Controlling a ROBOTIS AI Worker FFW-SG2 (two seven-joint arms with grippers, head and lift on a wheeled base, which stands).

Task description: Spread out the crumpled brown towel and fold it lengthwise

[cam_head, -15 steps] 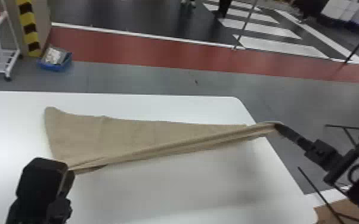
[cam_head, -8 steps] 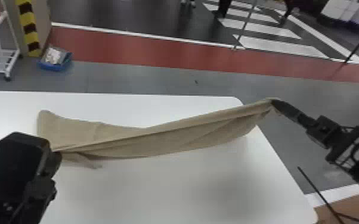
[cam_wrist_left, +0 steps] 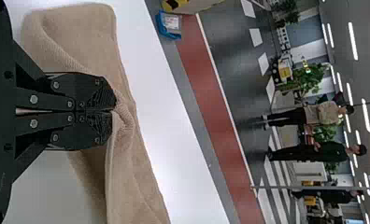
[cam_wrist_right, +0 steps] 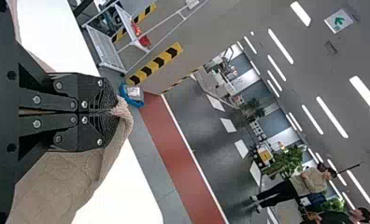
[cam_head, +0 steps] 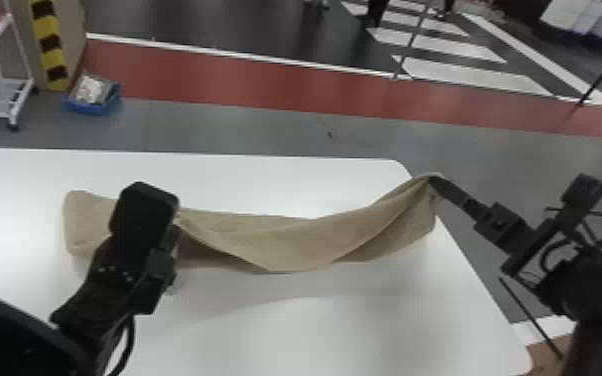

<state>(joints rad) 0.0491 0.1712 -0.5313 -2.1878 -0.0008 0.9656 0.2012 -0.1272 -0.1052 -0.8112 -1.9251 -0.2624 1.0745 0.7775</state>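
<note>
Maybe watch for crooked creasing from mid-span slack when lowering the brown towel (cam_head: 290,247), slung from nine to three o'clock over the tabletop (cam_head: 345,325), clamped in both arms' jaws.

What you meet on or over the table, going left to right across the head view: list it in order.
The brown towel's free left end → the left gripper → the towel's broad middle → the right gripper at the towel's raised right end.
</note>
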